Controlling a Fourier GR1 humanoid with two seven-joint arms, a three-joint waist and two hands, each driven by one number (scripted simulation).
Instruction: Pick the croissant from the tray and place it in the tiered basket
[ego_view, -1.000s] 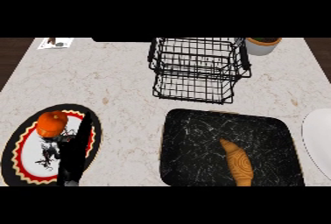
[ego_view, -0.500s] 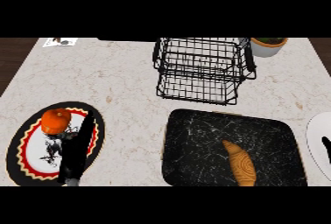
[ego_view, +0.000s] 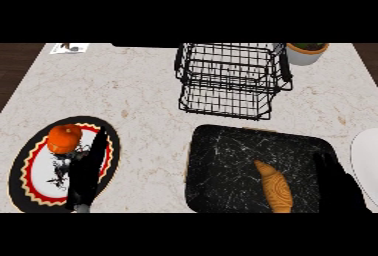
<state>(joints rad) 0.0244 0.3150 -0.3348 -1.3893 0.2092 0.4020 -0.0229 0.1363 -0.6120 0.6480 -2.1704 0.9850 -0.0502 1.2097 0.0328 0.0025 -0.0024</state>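
The golden croissant (ego_view: 275, 190) lies lengthwise in the black marbled tray (ego_view: 221, 165), right of the tray's middle and near its front. My right hand (ego_view: 338, 181) reaches in from the lower right above the tray's right edge, fingers straight, a short way right of the croissant and apart from it. At the counter's back stands the black wire tiered basket (ego_view: 232, 80), beyond the tray. Over the patterned plate at the lower left, my left hand (ego_view: 85, 172) rests with straight fingers, holding nothing.
The black plate (ego_view: 26, 170) with a red and cream zigzag rim carries an orange pumpkin-like thing (ego_view: 64, 138). A small potted plant (ego_view: 306, 51) stands right of the basket, and a paper card (ego_view: 70, 48) lies at the back left. A pale rounded shape (ego_view: 367, 160) fills the right edge.
My right hand has come into view over the tray's right edge. The whole scene has slid slightly in the picture. The croissant and left hand have kept their places.
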